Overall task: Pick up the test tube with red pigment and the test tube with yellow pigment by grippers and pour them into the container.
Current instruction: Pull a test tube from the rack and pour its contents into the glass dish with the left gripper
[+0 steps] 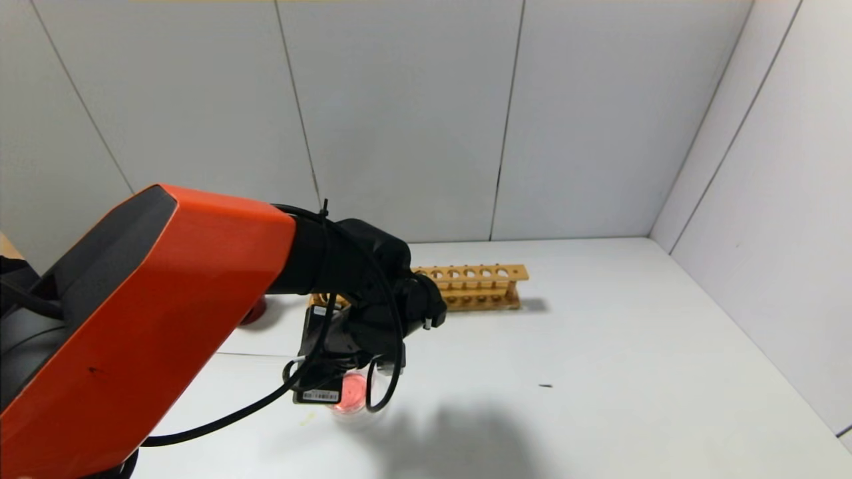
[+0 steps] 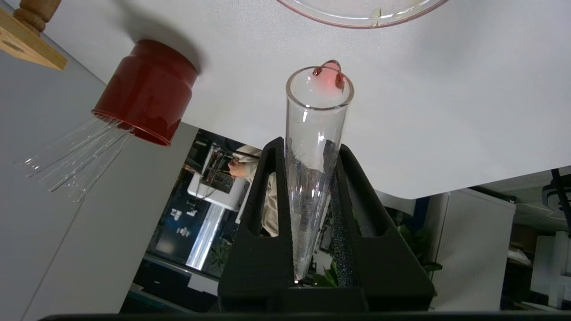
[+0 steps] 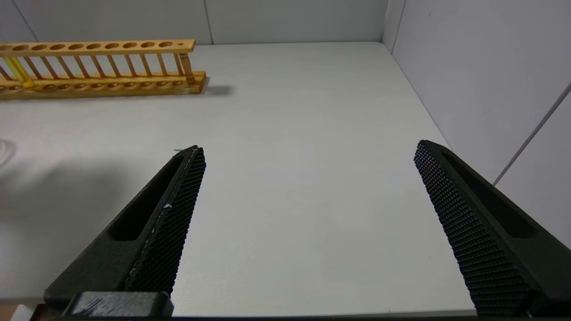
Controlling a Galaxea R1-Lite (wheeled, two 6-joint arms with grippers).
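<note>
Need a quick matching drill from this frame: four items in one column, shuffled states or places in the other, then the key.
1. red-pigment tube
2. yellow-pigment tube
3. container
4. right pincer

A. open above bare table
B. in the wooden rack
C. holds reddish liquid
D. inverted in the left pincer, nearly empty, red drops at its mouth

Pairs: 1-D, 2-B, 3-C, 4-A

Clear, glossy glass is seen in the test tube with red pigment (image 2: 319, 147), wetted with red droplets at the lip, and in the container (image 2: 361, 13). The fingers (image 3: 171, 223) of the right gripper (image 3: 308, 187) are faced with black, matt, finely dimpled pads. The rack (image 1: 476, 286) is of pale, smooth wood. The cup (image 2: 145, 91) appears as glossy, dark red plastic. The table (image 1: 599, 346) is white and matt.
</note>
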